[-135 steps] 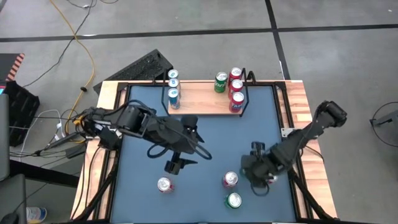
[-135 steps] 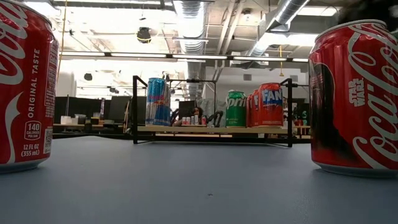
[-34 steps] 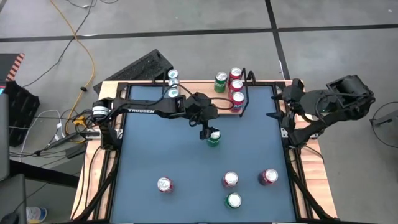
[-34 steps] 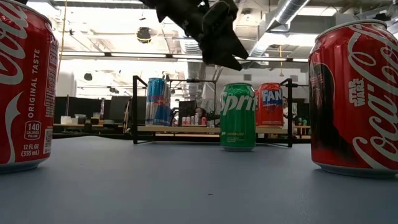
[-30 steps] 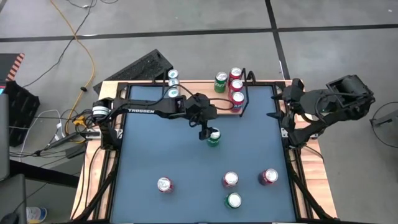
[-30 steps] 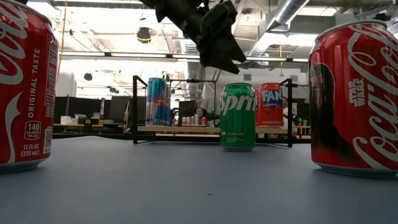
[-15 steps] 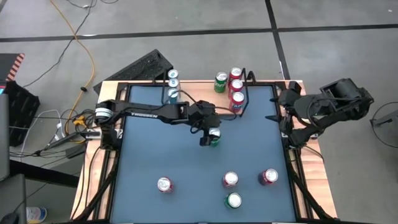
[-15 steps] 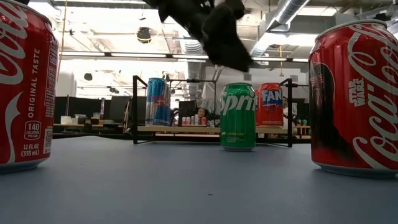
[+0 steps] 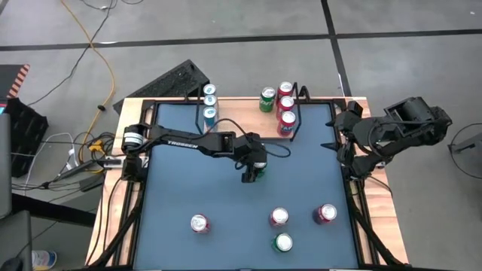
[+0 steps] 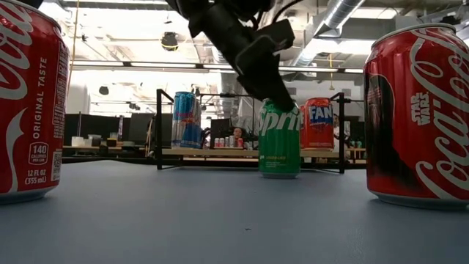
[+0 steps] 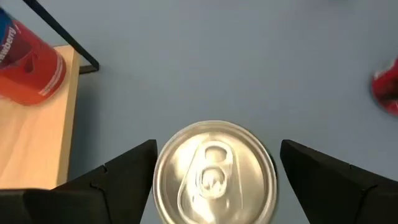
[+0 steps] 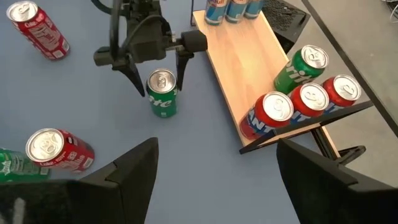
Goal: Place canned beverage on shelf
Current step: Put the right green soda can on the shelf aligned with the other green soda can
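Green Sprite can [image 9: 258,170] upright on the blue surface [image 9: 181,196], near centre, just short of the small light-wood shelf with black wire ends [image 9: 241,120] at 12 o'clock. Not yet on the board; standing free, silver lid [image 11: 214,173] up, presumably so as to be taken from above. Left gripper [image 9: 251,167] lowered over the can, fingers [image 11: 121,171] spread wide on either side of the lid, nothing pinched yet; in the low view, tips reaching the can's rim. Judged as the closing-in step before a grasp.

On the shelf: blue cans [image 9: 209,105] grouped at the 9 o'clock end, a green can [image 9: 267,99] and red cans [image 9: 285,109] at the 3 o'clock end, leaving bare wood between for the next can.

Toward 6 o'clock on the surface, a red can [image 9: 199,223], another red can [image 9: 279,217], a third red one [image 9: 325,214] and a green one [image 9: 283,242], waiting.

Right gripper [image 9: 340,129] parked at the 3 o'clock edge, well apart, fingers [image 12: 134,171] spread and empty, out of the left arm's way.
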### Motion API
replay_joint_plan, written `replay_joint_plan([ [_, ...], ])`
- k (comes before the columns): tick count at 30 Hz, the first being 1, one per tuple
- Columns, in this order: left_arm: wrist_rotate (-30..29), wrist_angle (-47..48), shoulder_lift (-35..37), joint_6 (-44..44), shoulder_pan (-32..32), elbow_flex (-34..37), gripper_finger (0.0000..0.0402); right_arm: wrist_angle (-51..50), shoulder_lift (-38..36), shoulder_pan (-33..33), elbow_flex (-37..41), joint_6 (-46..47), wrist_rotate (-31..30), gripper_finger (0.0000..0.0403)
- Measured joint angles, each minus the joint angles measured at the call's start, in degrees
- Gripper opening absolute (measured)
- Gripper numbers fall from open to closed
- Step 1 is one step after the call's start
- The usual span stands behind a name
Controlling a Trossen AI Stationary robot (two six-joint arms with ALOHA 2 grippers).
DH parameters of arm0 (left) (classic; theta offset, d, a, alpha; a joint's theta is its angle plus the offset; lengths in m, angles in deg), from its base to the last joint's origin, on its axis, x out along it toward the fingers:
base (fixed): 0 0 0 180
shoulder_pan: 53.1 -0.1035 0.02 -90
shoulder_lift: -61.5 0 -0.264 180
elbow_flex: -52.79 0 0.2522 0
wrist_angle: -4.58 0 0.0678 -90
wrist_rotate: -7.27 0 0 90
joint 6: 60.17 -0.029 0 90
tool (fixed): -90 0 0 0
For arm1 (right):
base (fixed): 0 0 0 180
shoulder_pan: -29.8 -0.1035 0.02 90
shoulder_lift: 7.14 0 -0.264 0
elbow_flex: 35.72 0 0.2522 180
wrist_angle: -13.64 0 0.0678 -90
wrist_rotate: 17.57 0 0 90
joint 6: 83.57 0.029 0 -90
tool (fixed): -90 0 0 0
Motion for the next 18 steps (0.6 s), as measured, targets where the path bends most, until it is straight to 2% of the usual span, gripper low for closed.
replay_joint_plan([
  [5, -0.61, 0.28, -0.08, 1.11, 0.07, -0.02, 0.0317, 0.01, 0.00, 0.01, 0.00, 0.02, -0.02, 0.0311],
  [11, -0.66, 0.43, -0.08, 1.66, 0.08, -0.02, 0.0269, 0.01, 0.00, 0.00, 0.00, 0.81, -0.07, 0.0311],
  [18, -0.94, 0.49, 0.15, 3.68, -0.11, -0.02, 0.0268, -0.01, 0.00, -0.01, 0.00, 1.50, -0.09, 0.0311],
])
